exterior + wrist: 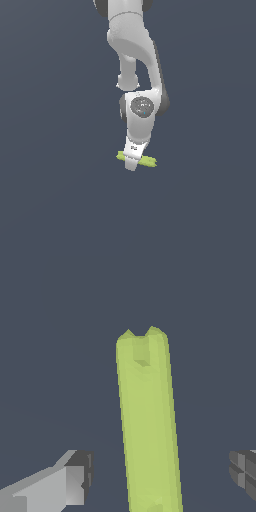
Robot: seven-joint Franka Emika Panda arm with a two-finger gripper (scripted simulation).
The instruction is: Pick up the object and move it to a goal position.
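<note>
The object (148, 161) is a slim yellow-green bar lying on the dark floor, its two ends sticking out on either side of my white gripper (131, 165). The gripper hangs straight down over the bar's middle. In the wrist view the object (147, 421) runs between my two fingertips, one pad (80, 476) on one side and the other (244, 470) on the opposite side. Wide gaps separate each pad from the bar, so my gripper (161, 474) is open and straddles it without touching.
The plain dark grey floor (50, 200) surrounds the bar on all sides. The white arm (135, 45) rises above the gripper to the exterior view's top edge. No other objects show.
</note>
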